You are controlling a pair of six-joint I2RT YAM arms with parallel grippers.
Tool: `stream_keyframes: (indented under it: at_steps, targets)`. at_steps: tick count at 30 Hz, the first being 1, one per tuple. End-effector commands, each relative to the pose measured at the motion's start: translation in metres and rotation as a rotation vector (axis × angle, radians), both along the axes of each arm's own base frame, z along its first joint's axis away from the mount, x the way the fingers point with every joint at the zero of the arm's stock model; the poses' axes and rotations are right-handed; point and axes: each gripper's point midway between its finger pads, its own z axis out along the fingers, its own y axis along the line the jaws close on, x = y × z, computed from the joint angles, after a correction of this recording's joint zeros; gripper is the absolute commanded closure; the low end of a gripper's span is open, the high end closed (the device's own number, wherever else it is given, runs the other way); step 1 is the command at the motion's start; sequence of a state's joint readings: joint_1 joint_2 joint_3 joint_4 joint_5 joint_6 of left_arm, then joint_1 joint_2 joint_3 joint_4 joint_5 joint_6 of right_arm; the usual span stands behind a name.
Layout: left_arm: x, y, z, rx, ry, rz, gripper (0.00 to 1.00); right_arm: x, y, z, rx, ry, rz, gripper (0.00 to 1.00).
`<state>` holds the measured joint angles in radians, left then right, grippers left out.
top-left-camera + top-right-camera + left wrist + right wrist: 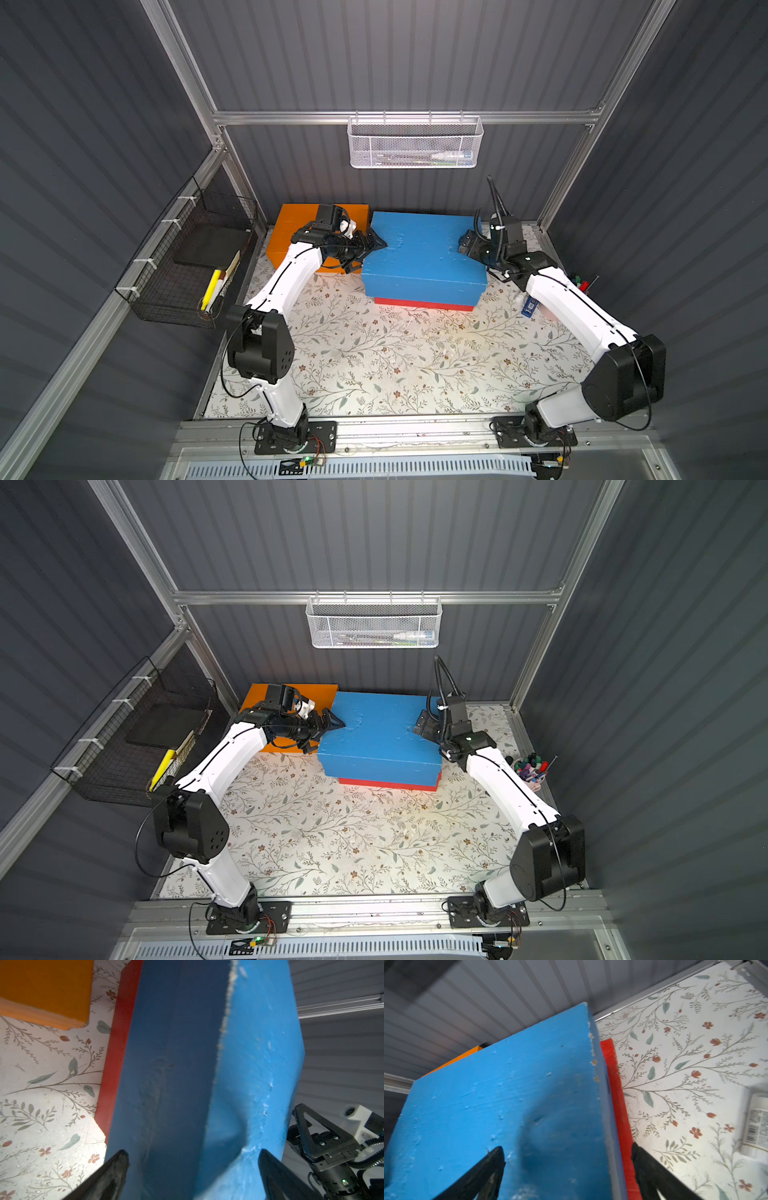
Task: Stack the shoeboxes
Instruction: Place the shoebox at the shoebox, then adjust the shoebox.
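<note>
Top views: left claw (371, 253), right claw (464, 245) reach inward astride blue shoebox (424, 255).

Dark grey ribbed wall panels (415, 54) close in three sides, framed by aluminium rails (291, 117); a white mesh basket (415, 141) hangs on the back rail; a black wire basket (160, 293) hangs on a side wall; a pale floral cover (395, 365) spreads over the tabletop, brightly lit near its middle.
</note>
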<state>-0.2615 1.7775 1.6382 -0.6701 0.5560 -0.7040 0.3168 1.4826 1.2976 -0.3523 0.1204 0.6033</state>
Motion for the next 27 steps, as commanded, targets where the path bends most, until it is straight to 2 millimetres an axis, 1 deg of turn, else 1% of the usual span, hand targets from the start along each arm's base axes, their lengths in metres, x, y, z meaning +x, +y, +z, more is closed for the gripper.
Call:
stream_keyframes:
  at_steps: [1,5,7,9,10,13,17,20,21,22,23,25,26,27]
  targets:
    - [0.002,0.007,-0.020,-0.010,0.057,0.013,0.01,-0.004,-0.020,-0.011,-0.073,0.017,-0.047,0.04]
    - [0.003,0.017,-0.032,0.008,0.081,0.038,0.01,-0.006,-0.030,-0.021,-0.102,0.037,-0.068,0.04]
    - [0.003,0.021,-0.033,0.009,0.085,0.044,0.01,-0.007,-0.032,-0.023,-0.107,0.045,-0.074,0.04]
    - [0.003,0.023,-0.029,0.004,0.076,0.045,0.01,-0.008,-0.031,-0.018,-0.102,0.036,-0.068,0.04]
    - [0.003,0.024,-0.026,0.000,0.068,0.042,0.01,-0.009,-0.031,-0.015,-0.099,0.028,-0.063,0.04]
    - [0.001,0.024,-0.010,-0.009,0.030,0.031,0.01,-0.014,-0.031,0.005,-0.084,-0.004,-0.055,0.03]
    - [-0.007,0.027,0.019,-0.011,-0.056,0.019,0.01,-0.029,-0.034,0.041,-0.073,-0.070,-0.046,0.02]
    - [-0.022,0.034,0.043,0.003,-0.135,0.028,0.01,-0.046,-0.039,0.067,-0.057,-0.133,-0.043,0.01]
    - [-0.028,0.037,0.048,0.008,-0.157,0.028,0.01,-0.055,-0.041,0.067,-0.058,-0.122,-0.039,0.01]
    - [-0.035,0.039,0.055,0.012,-0.187,0.030,0.01,-0.065,-0.043,0.076,-0.046,-0.146,-0.037,0.01]
    - [-0.044,0.042,0.059,0.020,-0.211,0.030,0.01,-0.074,-0.044,0.080,-0.035,-0.158,-0.031,0.01]
    - [-0.063,0.049,0.063,0.034,-0.252,0.032,0.01,-0.093,-0.044,0.083,-0.007,-0.164,-0.011,0.01]
    - [-0.075,0.052,0.060,0.044,-0.261,0.032,0.01,-0.102,-0.044,0.081,0.006,-0.161,0.001,0.01]
    - [-0.087,0.055,0.050,0.055,-0.255,0.029,0.01,-0.114,-0.043,0.079,0.019,-0.161,0.016,0.01]
